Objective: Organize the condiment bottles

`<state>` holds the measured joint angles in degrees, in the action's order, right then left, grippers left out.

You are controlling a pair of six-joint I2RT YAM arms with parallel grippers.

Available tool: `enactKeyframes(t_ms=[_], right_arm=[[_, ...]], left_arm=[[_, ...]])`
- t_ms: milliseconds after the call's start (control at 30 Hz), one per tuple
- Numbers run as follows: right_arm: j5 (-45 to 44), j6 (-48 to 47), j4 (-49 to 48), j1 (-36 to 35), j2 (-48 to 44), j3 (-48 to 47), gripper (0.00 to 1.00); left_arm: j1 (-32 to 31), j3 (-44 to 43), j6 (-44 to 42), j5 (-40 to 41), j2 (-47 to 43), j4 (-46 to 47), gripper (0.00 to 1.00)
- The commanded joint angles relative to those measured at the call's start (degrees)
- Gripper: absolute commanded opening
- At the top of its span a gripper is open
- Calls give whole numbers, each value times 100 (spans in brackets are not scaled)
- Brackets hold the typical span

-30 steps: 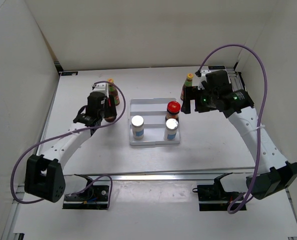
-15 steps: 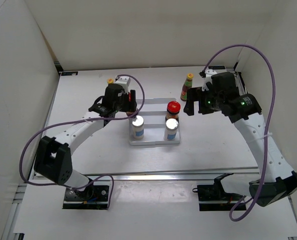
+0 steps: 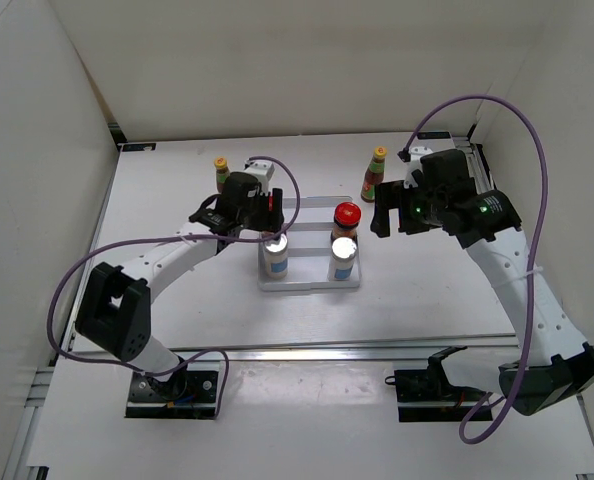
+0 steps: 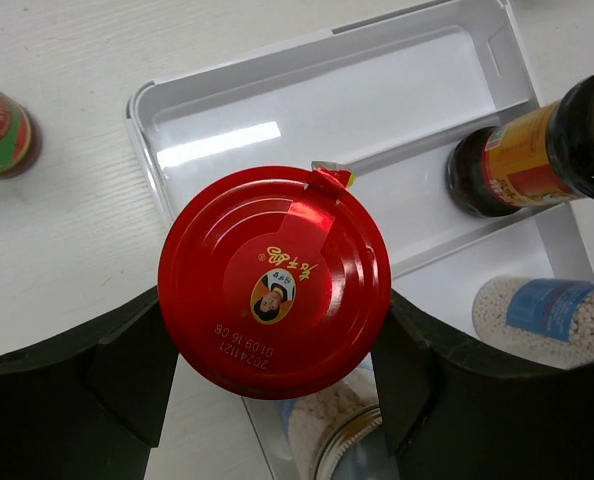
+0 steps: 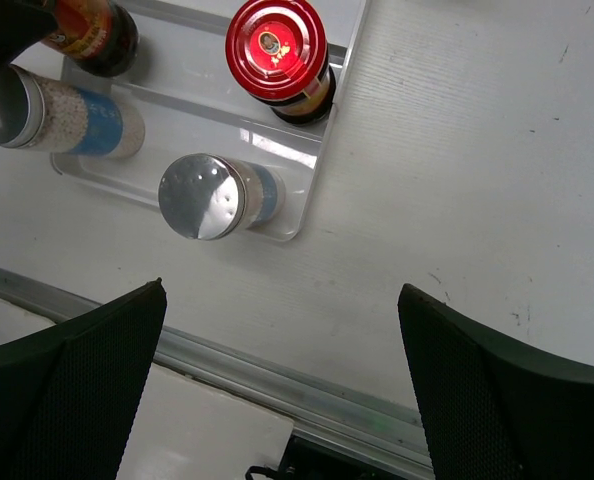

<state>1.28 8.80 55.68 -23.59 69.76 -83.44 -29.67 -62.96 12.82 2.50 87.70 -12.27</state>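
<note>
The left claw (image 4: pixel 272 372), partly open, gripped a red-lidded jar (image 4: pixel 274 280) by its sides above the white tray (image 4: pixel 397 90). The right claw (image 5: pixel 282 340) hung wide open and empty over the table (image 5: pixel 477 150) beside the tray, which held the other jar (image 5: pixel 277 45) and two shakers (image 5: pixel 205 195).

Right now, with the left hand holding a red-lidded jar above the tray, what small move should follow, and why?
Probably lower it straight down, slowly. The left hand grips the red-lidded jar over the left side of the tray, where the slot beside the second jar looks free, just behind a shaker. The right hand hangs open, clear of it.
</note>
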Motion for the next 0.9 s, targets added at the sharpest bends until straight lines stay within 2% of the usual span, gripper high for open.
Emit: enactKeyframes(t_ms=[0,600,733,800,867], right_arm=[[-58,-106,-13,22,-103,21,100],[-163,-106,39,22,-155,82,100],[-163,-106,39,22,-155,82,100],[-163,-106,39,22,-155,82,100],[-163,-106,39,22,-155,82,100]], left_arm=[[-153,-226,72,-136,-148,480,11],[-206,-278,-95,295,406,357,12],[-206,-331,-95,347,406,304,23],[-206,-384,-95,409,406,182,44],[-206,-541,-95,470,353,129,75]])
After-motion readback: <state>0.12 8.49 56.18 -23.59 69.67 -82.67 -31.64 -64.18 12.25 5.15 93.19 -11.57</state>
